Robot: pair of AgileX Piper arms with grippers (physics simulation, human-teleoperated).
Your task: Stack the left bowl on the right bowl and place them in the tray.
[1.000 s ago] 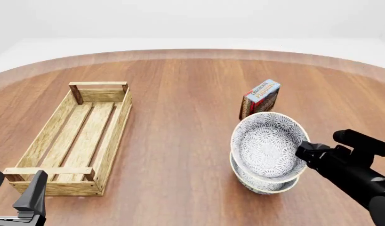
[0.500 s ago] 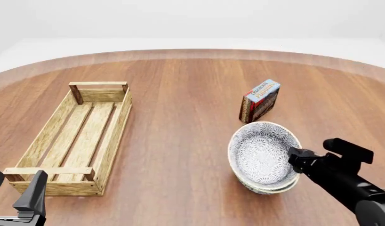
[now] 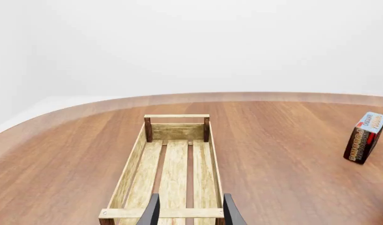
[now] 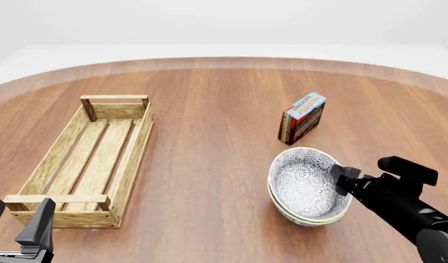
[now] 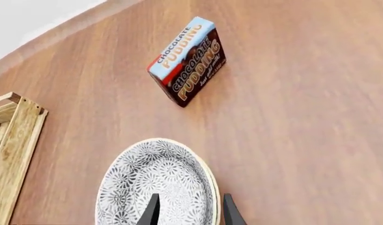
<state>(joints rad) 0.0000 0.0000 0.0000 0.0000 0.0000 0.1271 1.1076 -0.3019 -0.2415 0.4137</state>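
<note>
Two grey patterned bowls are nested on the table at the right. The upper bowl point(image 4: 306, 186) sits level in the lower bowl point(image 4: 306, 220); only the lower one's rim shows. My right gripper point(image 4: 339, 178) is open, its fingers straddling the upper bowl's right rim point(image 5: 155, 187). The light-wood tray point(image 4: 132, 148) lies empty at the left and also shows in the left wrist view point(image 3: 132, 168). My left gripper point(image 4: 21, 205) is open and empty by the tray's near end bar.
A chocolate pudding box point(image 4: 303, 116) stands just behind the bowls; it also shows in the right wrist view point(image 5: 188, 61) and the left wrist view point(image 3: 365, 137). The round wooden table's edge point(image 4: 224, 61) curves along the back.
The upper bowl, held tilted above the lower one, has come down and settled level inside it. My right gripper moved down with it. The left arm has not moved.
</note>
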